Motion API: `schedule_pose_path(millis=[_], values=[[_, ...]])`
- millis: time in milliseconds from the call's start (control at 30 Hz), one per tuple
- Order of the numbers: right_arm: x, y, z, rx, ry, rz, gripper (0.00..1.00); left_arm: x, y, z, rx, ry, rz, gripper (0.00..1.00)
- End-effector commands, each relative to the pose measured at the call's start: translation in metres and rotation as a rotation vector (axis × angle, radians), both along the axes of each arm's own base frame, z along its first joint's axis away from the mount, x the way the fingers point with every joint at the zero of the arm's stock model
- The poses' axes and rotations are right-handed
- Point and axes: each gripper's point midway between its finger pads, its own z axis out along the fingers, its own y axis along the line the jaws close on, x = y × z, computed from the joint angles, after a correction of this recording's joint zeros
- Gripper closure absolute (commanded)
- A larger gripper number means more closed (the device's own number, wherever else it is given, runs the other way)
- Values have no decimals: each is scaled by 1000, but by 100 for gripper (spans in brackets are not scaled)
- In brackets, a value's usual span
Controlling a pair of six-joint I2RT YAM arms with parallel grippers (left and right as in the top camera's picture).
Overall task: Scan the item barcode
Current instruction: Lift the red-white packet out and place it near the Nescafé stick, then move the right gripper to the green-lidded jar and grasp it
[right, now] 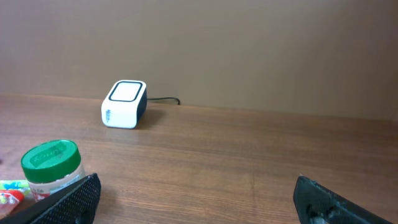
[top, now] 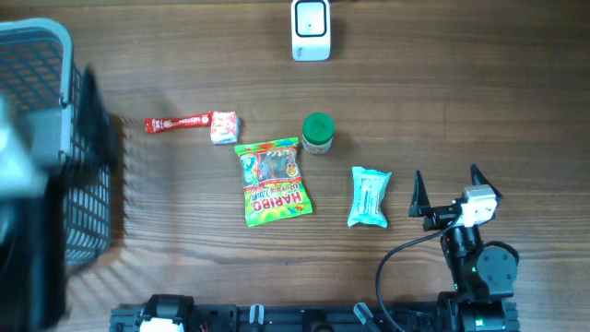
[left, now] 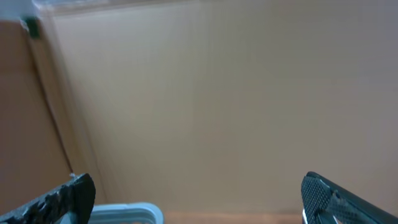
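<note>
No item is picked up yet, so the step in hand is probably to choose one item and grasp it. The right pincer [top: 446,175] is spread wide and holds nothing. The left pincer [left: 198,180] is also spread wide and empty; its wrist view shows only a plain brown wall and a bit of the basket [top: 41,55] rim.

The Haribo bag [top: 273,182] lies flat in the middle of the worktop [top: 461,92]. The pale turquoise packet [top: 370,196] lies near the bag on the robot's right side, apart from it. The right pincer stands just past that packet, further from the bag on the same side. This makes the packet the likeliest item to take, though that is a judgement.

To do the step well:
- Come down over the packet's short width.
- Grip near one end so the printed face stays uncovered.
- Close gently, since a soft packet is likely to buckle.

No barcode can be seen in any view, so the packet may need turning.

The barcode scanner [top: 311,29] stands well beyond the bag, toward the far edge. The green-lidded jar [top: 317,133] stands just beyond the bag's far right corner, so a carry toward the scanner should pass clear of it.
</note>
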Motion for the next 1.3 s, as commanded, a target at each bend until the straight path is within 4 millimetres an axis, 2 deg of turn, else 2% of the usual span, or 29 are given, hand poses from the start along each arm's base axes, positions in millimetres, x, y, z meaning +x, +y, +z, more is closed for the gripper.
schedule_pose_path(millis=[0,67,333,467,700,933,1000,1167,1233,1267], values=[[0,-1,1,-10,-8,-8,0,-58,-12,33,-29,-180,-102,0],[0,-1,1,-10,-8,-8,0,-89,-11,48,-71,-272,-114,0],[0,-1,1,-10,-8,-8,1,-224,-4,50,-63,-528,-51,0],[0,-1,1,-10,-8,-8,0,-259,-4,44,-60,-598,-54,0],[0,-1,1,-10,-8,-8,0,-278,-7,41,-40,-637,-58,0],[0,-1,1,-10,-8,-8,0,-344,-13,18,10,-761,-68,0],[0,-1,1,-10,-8,-8,0,-355,-10,18,13,-796,-49,0],[-1,2,5,7,-22,11,0,-358,-7,20,2,-810,-39,0],[-1,9,2,43,-5,52,0,-349,-3,13,-25,-769,-24,0],[-1,14,3,187,15,80,0,-334,-3,4,-66,-709,-46,0]])
